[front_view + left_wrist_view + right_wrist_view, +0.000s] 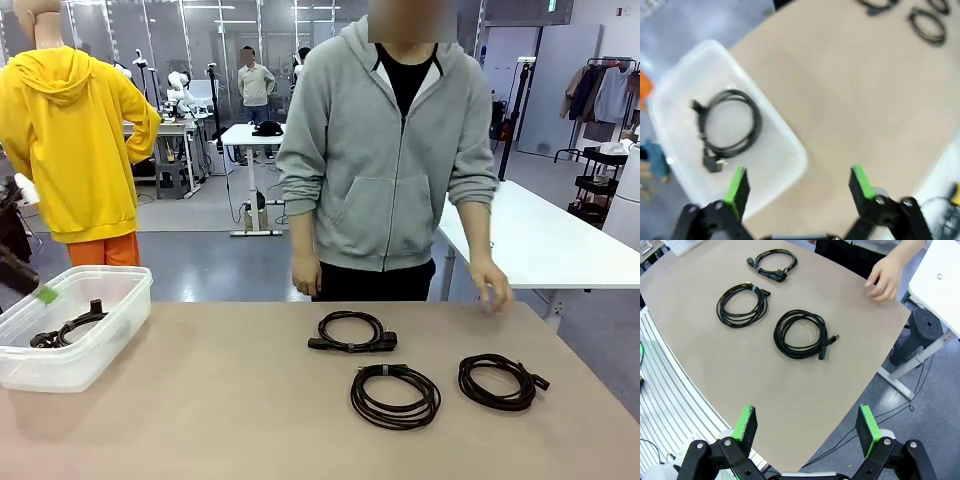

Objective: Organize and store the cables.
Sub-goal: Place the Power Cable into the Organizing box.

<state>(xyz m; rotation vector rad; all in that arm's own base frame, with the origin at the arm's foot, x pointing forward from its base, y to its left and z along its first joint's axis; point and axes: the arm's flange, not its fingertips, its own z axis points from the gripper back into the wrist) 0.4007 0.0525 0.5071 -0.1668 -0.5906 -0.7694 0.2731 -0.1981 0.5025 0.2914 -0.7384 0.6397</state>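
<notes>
Approx. a quarter is judged done: one coiled cable [756,122] is stored in the clear bin [790,155] at the left end of the worktop [220,400]. Three cables [395,420] are left on the beige surface. Left pincer [799,182] and right pincer [807,427] are released, empty. Behind, a lab hall w/ white tables is seen.

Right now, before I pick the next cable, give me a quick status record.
stored: one coiled cable in the clear plastic bin
loose: far cable, middle cable, right cable, coiled, apart on the table
left gripper: fingers open, empty, at the bin
right gripper: fingers open, empty, back from the cables
person's hand: near the far edge, touching no cable
</notes>
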